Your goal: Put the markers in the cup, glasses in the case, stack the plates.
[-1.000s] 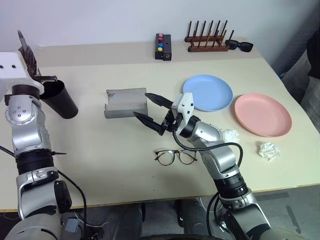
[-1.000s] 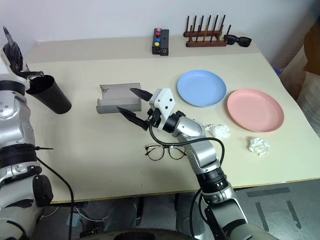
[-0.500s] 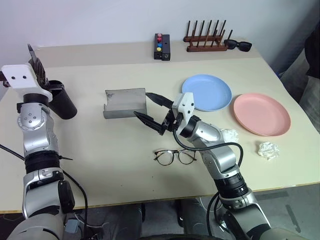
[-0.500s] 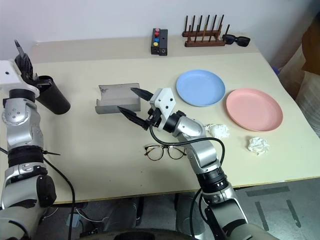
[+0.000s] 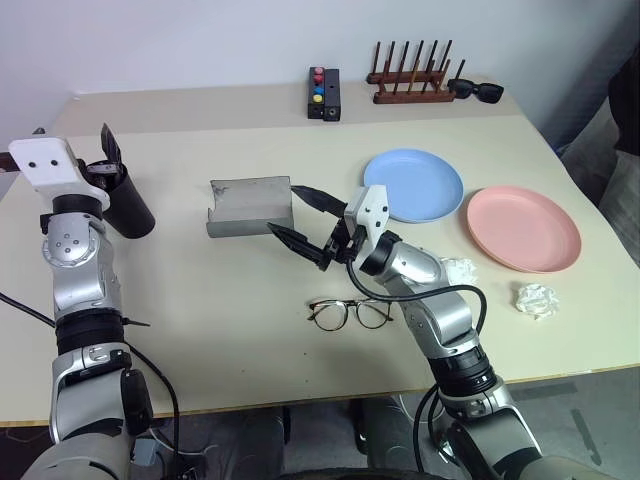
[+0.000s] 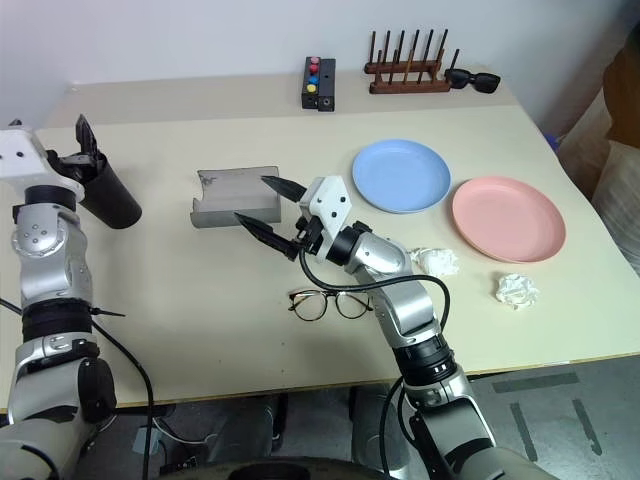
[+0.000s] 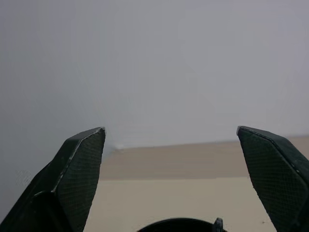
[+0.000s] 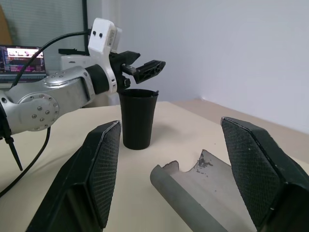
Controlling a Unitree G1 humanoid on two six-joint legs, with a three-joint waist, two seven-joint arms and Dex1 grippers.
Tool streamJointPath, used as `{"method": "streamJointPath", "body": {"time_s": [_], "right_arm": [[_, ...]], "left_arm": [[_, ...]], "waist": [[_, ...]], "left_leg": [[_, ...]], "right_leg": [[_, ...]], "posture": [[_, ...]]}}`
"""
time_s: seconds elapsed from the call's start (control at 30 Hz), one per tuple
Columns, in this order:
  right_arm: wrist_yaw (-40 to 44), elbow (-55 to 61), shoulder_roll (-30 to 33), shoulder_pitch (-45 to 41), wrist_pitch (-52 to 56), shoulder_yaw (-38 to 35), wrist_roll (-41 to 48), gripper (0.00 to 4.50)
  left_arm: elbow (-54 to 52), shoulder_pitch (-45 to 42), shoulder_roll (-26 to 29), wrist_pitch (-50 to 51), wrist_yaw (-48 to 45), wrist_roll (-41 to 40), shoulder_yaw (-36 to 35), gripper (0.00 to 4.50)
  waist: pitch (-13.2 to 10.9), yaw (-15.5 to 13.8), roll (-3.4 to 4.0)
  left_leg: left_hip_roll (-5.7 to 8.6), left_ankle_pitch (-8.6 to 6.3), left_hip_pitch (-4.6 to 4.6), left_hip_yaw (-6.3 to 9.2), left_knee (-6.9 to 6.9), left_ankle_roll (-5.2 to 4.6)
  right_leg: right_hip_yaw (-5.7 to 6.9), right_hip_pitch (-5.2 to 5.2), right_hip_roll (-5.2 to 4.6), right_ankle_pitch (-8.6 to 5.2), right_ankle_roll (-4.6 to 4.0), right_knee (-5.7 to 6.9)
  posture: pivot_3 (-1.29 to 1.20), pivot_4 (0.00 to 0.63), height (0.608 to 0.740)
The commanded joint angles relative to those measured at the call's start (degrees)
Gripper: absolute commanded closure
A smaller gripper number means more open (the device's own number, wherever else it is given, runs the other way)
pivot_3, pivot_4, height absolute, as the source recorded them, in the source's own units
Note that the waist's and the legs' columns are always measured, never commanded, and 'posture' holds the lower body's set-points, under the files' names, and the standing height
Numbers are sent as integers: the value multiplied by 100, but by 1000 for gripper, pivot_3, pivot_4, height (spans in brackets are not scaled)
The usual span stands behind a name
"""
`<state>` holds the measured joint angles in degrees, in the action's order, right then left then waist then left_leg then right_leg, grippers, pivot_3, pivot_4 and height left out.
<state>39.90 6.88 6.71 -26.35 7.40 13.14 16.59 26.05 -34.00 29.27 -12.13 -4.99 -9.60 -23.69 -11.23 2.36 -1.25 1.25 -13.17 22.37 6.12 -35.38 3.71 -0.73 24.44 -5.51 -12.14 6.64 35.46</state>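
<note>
Marker stage, judged near its end: the left gripper point(image 6: 85, 150) hovers just above the rim of the cup point(image 6: 108, 196), which stands upright near the table's point(image 5: 200, 330) left edge, and its two fingers are spread wide with nothing between them. The markers themselves cannot be made out in any view; whether they lie inside the cup cannot be told, though the open, empty fingers over the rim suggest a drop just made. The right gripper point(image 5: 305, 222) hangs well above the table at the right side of the case point(image 5: 250, 206), fingers likewise wide apart and empty. The case lies open at mid-table, a grey trough with its hollow facing up. The glasses point(image 5: 350, 314) rest flat on the table near the front edge, close below the right forearm and apart from the case. The blue plate point(image 5: 415, 186) and the pink plate point(image 5: 525, 229) lie side by side on the right, not yet stacked. The likely next move is the glasses: the right gripper would need to drop back toward them, close on the thin frame without bending it, and carry them to the open case; thin wire flat on the table may be hard to catch.
</note>
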Motion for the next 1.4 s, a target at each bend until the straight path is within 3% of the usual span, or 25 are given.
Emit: {"method": "streamJointPath", "body": {"time_s": [0.03, 0.17, 0.4, 0.63, 0.83, 1.03, 1.13, 1.27, 1.4], "right_arm": [[8, 108, -29, -88, -63, -46, 65, 1135], [-13, 100, 2, -77, -66, -70, 38, 1135], [-19, 79, 166, -65, -70, -167, 2, 1135], [107, 197, 523, 43, 40, -261, 87, 1135], [5, 396, 503, 207, 110, -198, 48, 1135], [-62, 461, 506, 250, 143, -181, 26, 1135], [-98, 481, 504, 266, 141, -179, 11, 1135], [-123, 492, 503, 275, 139, -171, 8, 1135], [-137, 499, 500, 291, 133, -153, 11, 1135]], "left_arm": [[-671, -37, 54, 250, -225, -311, -3, 55], [-1562, 9, 176, 1351, -1248, -932, 446, 55], [-2178, 237, 870, 3026, -3257, -1061, 1751, 55], [-1235, -24, 1512, 3262, -4887, -446, 2841, 55], [104, -754, 1371, 2749, -5586, 312, 3546, 55], [1082, -1289, 1112, 2501, -6051, 571, 3650, 55], [1332, -1407, 1062, 2381, -6220, 676, 3637, 791], [1382, -1406, 1036, 2288, -6300, 729, 3570, 2691], [1323, -1324, 1026, 2281, -6240, 754, 3511, 2691]], "waist": [[0, 0, 0], [0, -12, 0], [-1, 29, 3], [-2, 17, 4], [-2, -3, 4], [-2, 15, 3], [-2, 19, 4], [-2, 13, 3], [-2, 12, 3]], "left_leg": [[0, 0, 0, 0, 0, 0], [0, 0, 1, 0, -1, 0], [-1, 0, -3, -1, 2, 0], [-4, 0, -3, -1, 4, -1], [-4, 0, 2, -1, 0, -1], [-4, 0, 3, -1, 0, -1], [-5, 0, 2, -1, 1, -2], [-4, 0, 3, -1, 1, -2], [-5, 0, 3, -1, 0, -2]], "right_leg": [[0, 0, 0, 0, 0, 0], [0, -1, 0, 0, 0, 0], [-2, -2, 3, -1, -2, 2], [-2, 0, 8, -3, -4, 1], [-2, -1, 7, -2, -2, -1], [-1, 0, 7, -2, -2, 0], [-1, 1, 8, -3, -2, 1], [-2, 1, 7, -3, -1, 1], [-2, 1, 7, -2, -1, 2]], "posture": [[0, 150, 739], [0, 150, 739], [0, 150, 739], [0, 150, 739], [0, 150, 739], [0, 150, 739], [0, 150, 739], [0, 150, 739], [0, 150, 739]]}}
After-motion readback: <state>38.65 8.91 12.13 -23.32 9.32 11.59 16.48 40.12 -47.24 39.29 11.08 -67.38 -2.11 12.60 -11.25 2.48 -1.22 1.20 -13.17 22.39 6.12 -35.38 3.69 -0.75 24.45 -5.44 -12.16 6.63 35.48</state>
